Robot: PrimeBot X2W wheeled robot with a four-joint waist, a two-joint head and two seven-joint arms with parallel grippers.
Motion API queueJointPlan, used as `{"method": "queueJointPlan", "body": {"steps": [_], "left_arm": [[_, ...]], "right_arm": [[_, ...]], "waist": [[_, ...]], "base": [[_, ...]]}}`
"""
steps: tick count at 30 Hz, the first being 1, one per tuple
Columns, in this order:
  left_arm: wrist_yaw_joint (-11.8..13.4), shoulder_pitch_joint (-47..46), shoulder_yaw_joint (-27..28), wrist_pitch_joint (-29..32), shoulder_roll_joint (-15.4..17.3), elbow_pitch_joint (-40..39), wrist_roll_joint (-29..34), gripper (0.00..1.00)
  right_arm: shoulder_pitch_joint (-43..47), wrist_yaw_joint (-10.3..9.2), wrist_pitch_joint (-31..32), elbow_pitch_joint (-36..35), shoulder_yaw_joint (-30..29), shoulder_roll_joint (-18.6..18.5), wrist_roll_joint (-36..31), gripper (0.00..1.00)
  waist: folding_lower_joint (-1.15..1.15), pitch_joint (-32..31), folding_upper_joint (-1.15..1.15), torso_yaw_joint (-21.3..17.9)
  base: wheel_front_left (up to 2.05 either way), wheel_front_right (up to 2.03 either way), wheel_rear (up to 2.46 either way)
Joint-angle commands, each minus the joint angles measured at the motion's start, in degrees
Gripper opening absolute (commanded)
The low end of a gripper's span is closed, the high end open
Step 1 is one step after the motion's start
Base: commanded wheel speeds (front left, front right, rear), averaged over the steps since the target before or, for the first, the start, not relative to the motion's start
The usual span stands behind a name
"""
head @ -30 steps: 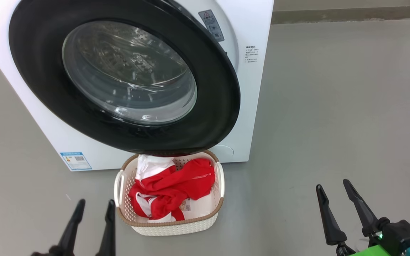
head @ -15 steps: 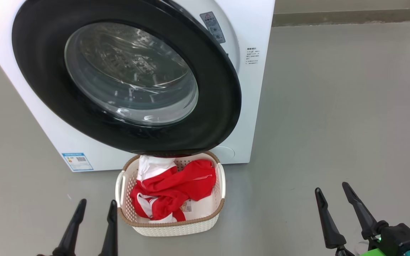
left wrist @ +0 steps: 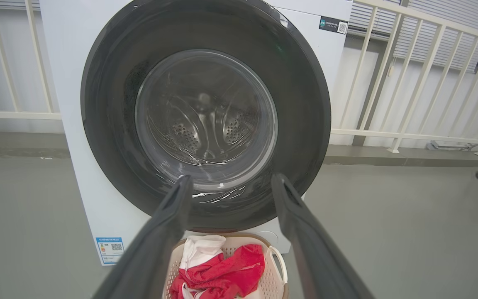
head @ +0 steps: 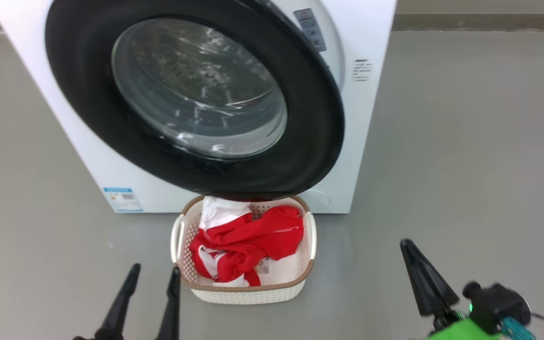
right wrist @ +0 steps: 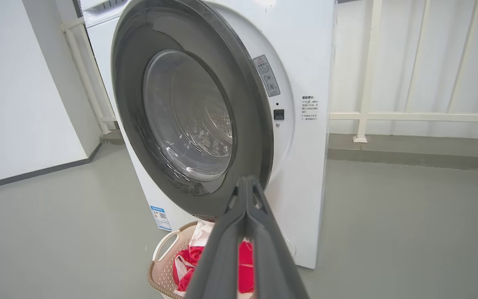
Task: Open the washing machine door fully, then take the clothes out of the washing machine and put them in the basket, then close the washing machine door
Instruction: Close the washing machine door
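**A:** Where are your clothes (head: 253, 236), and why there?

**B:** They lie in the basket (head: 243, 295), on the floor close against the machine (head: 106, 174), its far end under the lower rim of the door (head: 196, 94). I judge that spot keeps the carry from the drum short.

**A:** And the door?

**B:** It is swung nearly against the machine, but its latch side stands off the front. I'd say you haven't latched it yet.

**A:** My hands?

**B:** Both hang low in front of the machine, apart from the door and holding nothing. Your left hand (head: 154, 269) is spread wide. Your right hand (head: 406, 245) has its fingers pressed together, perhaps for pushing the door home.

**A:** The room?

**B:** A smooth grey floor (head: 465, 141) under the machine, a white railing (left wrist: 413, 136) behind it and a white wall (right wrist: 23, 83) off to its side.
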Motion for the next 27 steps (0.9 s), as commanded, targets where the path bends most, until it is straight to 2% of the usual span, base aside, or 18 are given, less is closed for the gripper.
{"method": "queueJointPlan", "body": {"steps": [1, 12, 27], "left_arm": [[-0.71, -2.13, 0.88, -0.69, 0.09, -1.49, 0.07, 1.0], [-0.6, -5.06, -3.02, -0.69, -0.11, -2.64, -1.79, 1.0], [0.55, -8.96, -5.41, -0.69, -0.12, -4.82, -2.62, 1.0]], "right_arm": [[-4.23, 0.36, -0.36, -0.48, 2.15, -0.7, -0.3, 0.0], [-18.36, 0.36, -0.36, 6.46, 7.13, -0.8, -1.54, 0.0], [-33.04, 0.36, -0.36, 14.51, 6.91, -2.26, 0.08, 0.0]], "waist": [[0.0, 1.18, 0.0, 1.59], [0.0, 6.13, 0.0, 5.99], [0.0, 12.9, 0.0, 9.17]], "base": [[0.0, 0.0, 0.0], [0.0, 0.0, 0.0], [0.0, 0.0, 0.0]]}}
